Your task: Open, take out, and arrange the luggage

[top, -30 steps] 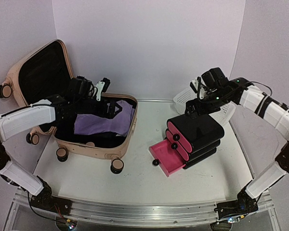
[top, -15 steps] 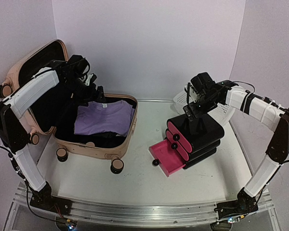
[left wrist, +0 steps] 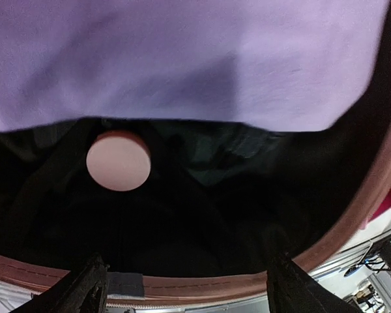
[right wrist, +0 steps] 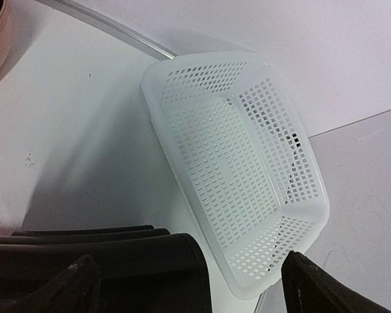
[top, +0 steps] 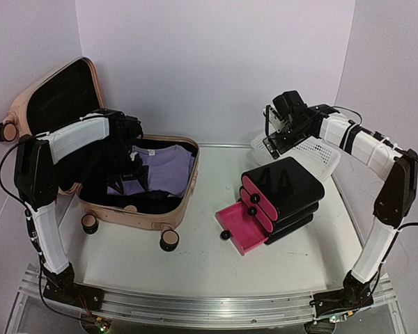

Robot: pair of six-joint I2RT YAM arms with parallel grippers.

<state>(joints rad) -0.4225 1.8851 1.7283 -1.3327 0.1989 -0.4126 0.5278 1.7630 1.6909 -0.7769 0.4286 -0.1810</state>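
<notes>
On the left of the tabletop point(top: 195, 268), your luggage point(top: 136, 217) lies open with its lid raised at the left and a lavender garment point(top: 166, 169) spread over the black lining. Your left pincer point(left wrist: 188, 287) hangs inside the shell by the garment's edge, its fingers wide apart with nothing between them. A round pink disc point(left wrist: 118, 160) shows just beside the cloth. Your right pincer point(right wrist: 190, 282) hovers over the white mesh basket point(right wrist: 234, 169) behind the black drawer unit point(top: 285, 184), also wide and empty. The unit's lowest pink drawer point(top: 238, 226) stands pulled out.
</notes>
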